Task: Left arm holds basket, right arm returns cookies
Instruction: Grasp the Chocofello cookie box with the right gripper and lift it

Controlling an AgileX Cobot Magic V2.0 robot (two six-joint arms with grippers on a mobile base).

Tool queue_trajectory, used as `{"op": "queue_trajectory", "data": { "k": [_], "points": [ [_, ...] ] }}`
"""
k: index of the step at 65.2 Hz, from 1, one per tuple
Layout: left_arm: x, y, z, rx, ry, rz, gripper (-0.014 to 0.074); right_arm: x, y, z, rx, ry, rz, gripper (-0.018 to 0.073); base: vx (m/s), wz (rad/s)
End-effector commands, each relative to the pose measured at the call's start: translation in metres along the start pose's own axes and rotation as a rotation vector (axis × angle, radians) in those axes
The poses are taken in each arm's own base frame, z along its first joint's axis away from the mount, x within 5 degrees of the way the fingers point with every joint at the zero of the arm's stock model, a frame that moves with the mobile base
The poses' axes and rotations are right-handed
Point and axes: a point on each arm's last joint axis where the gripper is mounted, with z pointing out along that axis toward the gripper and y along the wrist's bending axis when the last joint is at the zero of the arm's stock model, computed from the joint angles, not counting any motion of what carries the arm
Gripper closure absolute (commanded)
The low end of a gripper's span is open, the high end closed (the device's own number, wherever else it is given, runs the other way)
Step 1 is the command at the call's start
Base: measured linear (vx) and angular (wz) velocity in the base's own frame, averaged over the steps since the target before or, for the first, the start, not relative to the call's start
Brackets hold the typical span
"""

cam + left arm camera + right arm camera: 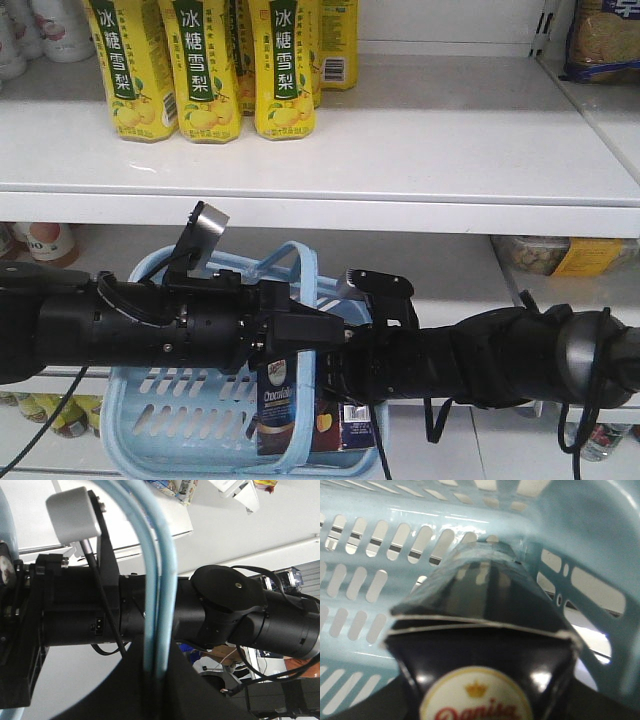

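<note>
left gripper (156,680) pinching basket (170,400) | right gripper (480,705) pinching cookies (278,405), upright inside basket

2 arms (150,325) (480,355), 1 basket (160,400), 1 cookie box (278,410).

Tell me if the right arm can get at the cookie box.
Probably yes: the right arm reaches into the basket, and the cookie box fills its wrist view, nothing between.

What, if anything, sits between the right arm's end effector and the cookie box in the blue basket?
Nothing visible does. From the right wrist view the cookie box fills the frame up close, with only the basket wall behind and beside it. The end effector itself is not clearly in view.
</note>
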Motion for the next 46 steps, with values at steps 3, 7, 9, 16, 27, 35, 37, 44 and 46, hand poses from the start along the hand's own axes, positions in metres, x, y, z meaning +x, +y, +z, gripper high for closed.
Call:
{"op": "queue_trajectory", "data": {
  "k": [3,7,9,16,27,35,37,44,46],
  "points": [
    [-0.008,-0.021,-0.007,0.075,-0.055,0.023,0.0602,-0.01,0.01,-0.011,-0.05,-0.041,-0.003,0.0372,0.0,0.0],
    [-0.008,-0.021,-0.007,0.075,-0.055,0.023,0.0602,-0.01,0.011,-0.014,-0.051,-0.045,-0.013,0.0369,0.0,0.0],
    [-0.008,-0.021,-0.007,0.075,-0.055,0.023,0.0602,-0.01,0.012,-0.016,-0.053,-0.048,-0.015,0.0368,0.0,0.0],
    [-0.008,-0.021,-0.007,0.075,-0.055,0.023,0.0602,-0.008,0.015,-0.026,-0.06,-0.063,-0.025,0.0365,0.0,0.0],
    [-0.008,-0.021,-0.007,0.075,-0.055,0.023,0.0602,-0.002,0.016,-0.048,-0.036,-0.107,-0.049,0.0363,0.0,0.0],
    [-0.008,-0.021,-0.007,0.075,-0.055,0.023,0.0602,-0.003,0.017,-0.067,-0.002,-0.173,-0.064,0.036,0.0,0.0],
    [-0.008,-0.021,-0.007,0.075,-0.055,0.023,0.0602,-0.004,0.018,-0.073,0.001,-0.193,-0.069,0.036,0.0,0.0],
    [-0.008,-0.021,-0.007,0.075,-0.055,0.023,0.0602,-0.008,0.027,-0.092,-0.017,-0.257,-0.106,0.0358,0.0,0.0],
    [-0.008,-0.021,-0.007,0.075,-0.055,0.023,0.0602,-0.009,0.029,-0.097,-0.021,-0.274,-0.118,0.0358,0.0,0.0]
  ]
}}
